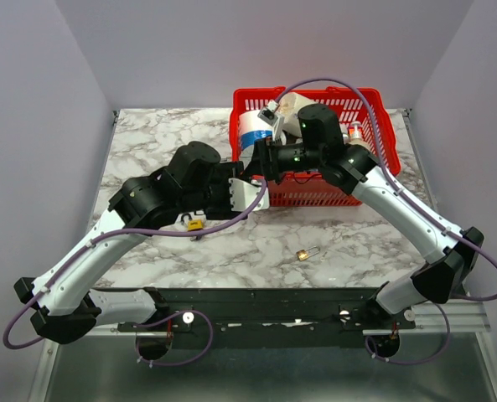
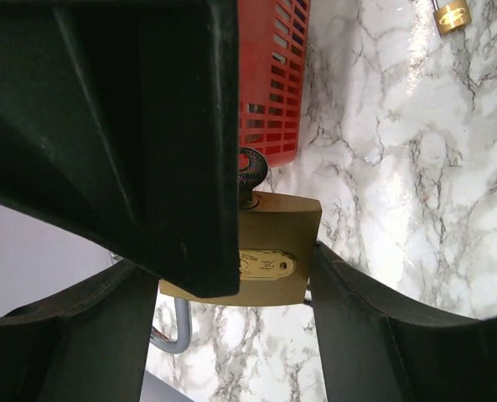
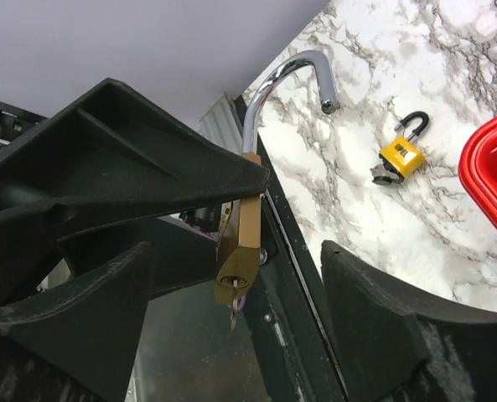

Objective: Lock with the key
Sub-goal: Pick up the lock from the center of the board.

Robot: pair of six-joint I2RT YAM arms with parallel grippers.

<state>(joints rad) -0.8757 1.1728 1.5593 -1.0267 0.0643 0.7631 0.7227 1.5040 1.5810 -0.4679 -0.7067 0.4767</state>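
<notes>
A brass padlock (image 2: 277,234) is clamped between my left gripper's (image 2: 231,280) fingers, held above the table. Its silver shackle (image 3: 290,71) is swung open, with the free end clear of the body. A key (image 3: 234,314) sits in the keyhole at the lock's bottom; its dark head (image 2: 252,167) also shows in the left wrist view. My right gripper (image 3: 235,264) is open, with a finger on each side of the key end of the padlock (image 3: 246,226), not touching it. In the top view the two grippers (image 1: 246,191) (image 1: 261,161) meet in front of the basket and hide the lock.
A red basket (image 1: 374,109) holding tape and bottles stands at the back right, just behind the grippers. A yellow padlock (image 1: 195,224) with an open shackle lies on the marble under the left arm. A small brass padlock (image 1: 305,253) lies near the front centre.
</notes>
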